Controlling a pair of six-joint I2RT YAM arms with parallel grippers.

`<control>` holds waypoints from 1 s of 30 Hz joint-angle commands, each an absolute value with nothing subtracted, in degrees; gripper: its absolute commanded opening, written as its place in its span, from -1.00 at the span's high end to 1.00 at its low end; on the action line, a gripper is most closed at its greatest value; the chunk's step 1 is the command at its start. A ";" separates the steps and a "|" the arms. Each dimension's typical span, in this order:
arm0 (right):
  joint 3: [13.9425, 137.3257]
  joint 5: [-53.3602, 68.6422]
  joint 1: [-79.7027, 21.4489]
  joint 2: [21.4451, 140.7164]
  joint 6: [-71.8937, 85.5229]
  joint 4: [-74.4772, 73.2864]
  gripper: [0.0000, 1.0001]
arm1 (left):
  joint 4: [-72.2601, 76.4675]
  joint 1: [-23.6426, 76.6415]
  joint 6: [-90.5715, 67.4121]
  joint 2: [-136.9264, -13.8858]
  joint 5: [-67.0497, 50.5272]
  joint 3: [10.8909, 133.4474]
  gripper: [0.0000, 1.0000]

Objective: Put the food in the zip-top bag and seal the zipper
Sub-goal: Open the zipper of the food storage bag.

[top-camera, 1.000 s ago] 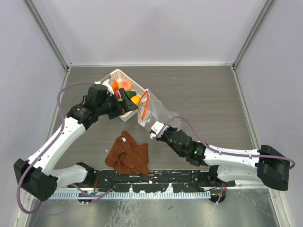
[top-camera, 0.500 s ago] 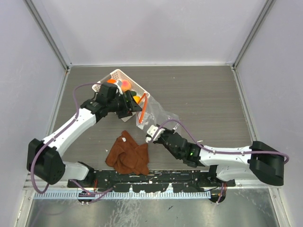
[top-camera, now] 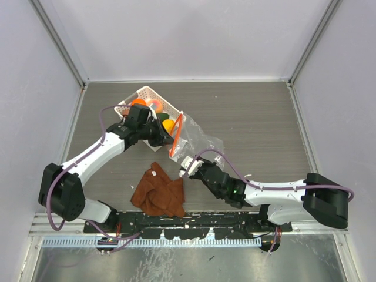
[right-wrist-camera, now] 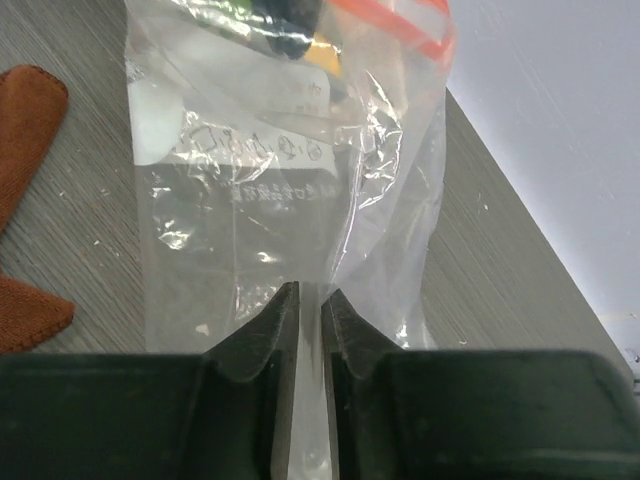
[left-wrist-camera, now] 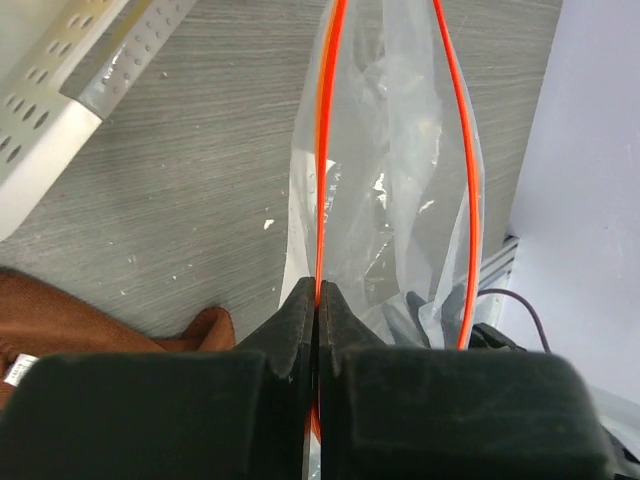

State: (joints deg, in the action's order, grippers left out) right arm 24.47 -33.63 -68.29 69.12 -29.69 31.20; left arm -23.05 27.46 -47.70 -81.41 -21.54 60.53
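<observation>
The clear zip-top bag (top-camera: pixel 201 138) lies right of the white basket (top-camera: pixel 150 93), its orange-red zipper (top-camera: pixel 176 134) standing on edge. My left gripper (left-wrist-camera: pixel 317 290) is shut on the near strip of the zipper (left-wrist-camera: pixel 327 150); the mouth gapes beyond it. At the bag's bottom edge, my right gripper (right-wrist-camera: pixel 310 295) has its jaws slightly apart, with a fold of the bag (right-wrist-camera: pixel 260 200) between them. The food sits in the basket: an orange fruit (top-camera: pixel 138 102), a peach-pink one (top-camera: pixel 155 105), a dark green one (top-camera: pixel 163 117) and a yellow one (top-camera: pixel 168 124).
A crumpled brown cloth (top-camera: pixel 158 194) lies in front of the bag, close to both arms. The basket's corner (left-wrist-camera: pixel 50 90) is just left of the bag mouth. Grey walls ring the table on three sides.
My left gripper lowered at the bag mouth and shut on the zipper strip. My right gripper's jaws parted slightly at the bag's bottom edge.
</observation>
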 commanded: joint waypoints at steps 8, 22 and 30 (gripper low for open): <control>26.42 -36.25 -68.64 56.90 -10.94 17.61 -0.14 | -20.15 35.83 -39.83 -69.17 -3.77 59.13 1.00; 49.51 -41.02 -68.64 46.28 14.64 -13.35 -0.78 | -17.01 52.84 -26.03 -66.09 23.36 64.26 1.00; 62.60 -53.05 -68.51 55.09 25.57 -22.75 -0.96 | -12.42 60.68 -19.95 -69.72 34.88 67.60 1.00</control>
State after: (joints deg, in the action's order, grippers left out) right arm 56.97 -44.51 -68.29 51.09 16.82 -15.92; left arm -18.61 57.52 -24.93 -68.31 24.93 64.05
